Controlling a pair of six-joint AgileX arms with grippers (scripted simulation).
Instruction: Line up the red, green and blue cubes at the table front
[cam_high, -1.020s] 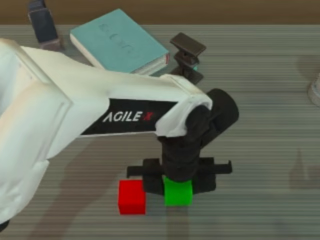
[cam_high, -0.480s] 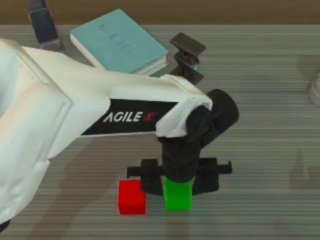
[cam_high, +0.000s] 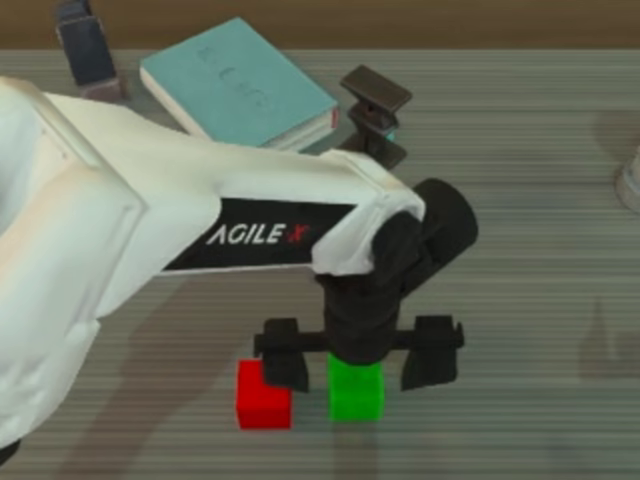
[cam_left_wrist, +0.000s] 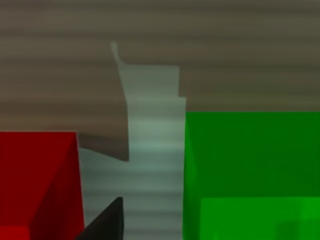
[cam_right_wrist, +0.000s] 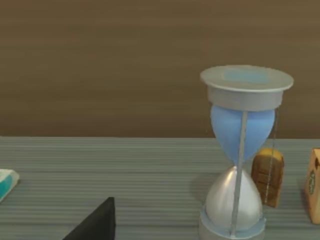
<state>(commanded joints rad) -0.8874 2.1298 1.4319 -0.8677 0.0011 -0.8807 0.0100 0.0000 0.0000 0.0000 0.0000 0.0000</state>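
Observation:
The red cube (cam_high: 263, 398) and the green cube (cam_high: 356, 390) sit side by side near the table (cam_high: 520, 300) front, a narrow gap between them. My left gripper (cam_high: 357, 365) hovers over the green cube, open, with one finger (cam_high: 285, 365) above the red cube's back edge and the other (cam_high: 430, 365) off to the green cube's right. In the left wrist view the red cube (cam_left_wrist: 37, 185) and green cube (cam_left_wrist: 250, 170) fill the foreground beside one black fingertip (cam_left_wrist: 107, 222). The blue cube is out of view. My right gripper (cam_right_wrist: 142, 235) is parked off the top view, open.
A teal book (cam_high: 240, 85) lies at the back left, a black stand (cam_high: 375, 115) beside it and a dark object (cam_high: 88, 45) in the back left corner. An hourglass (cam_right_wrist: 240, 160) stands near the right arm, with a small brown object (cam_right_wrist: 267, 175) and a box (cam_right_wrist: 314, 185) behind it.
My left gripper's fingers have spread apart and let go of the green cube, which now rests on the table beside the red cube.

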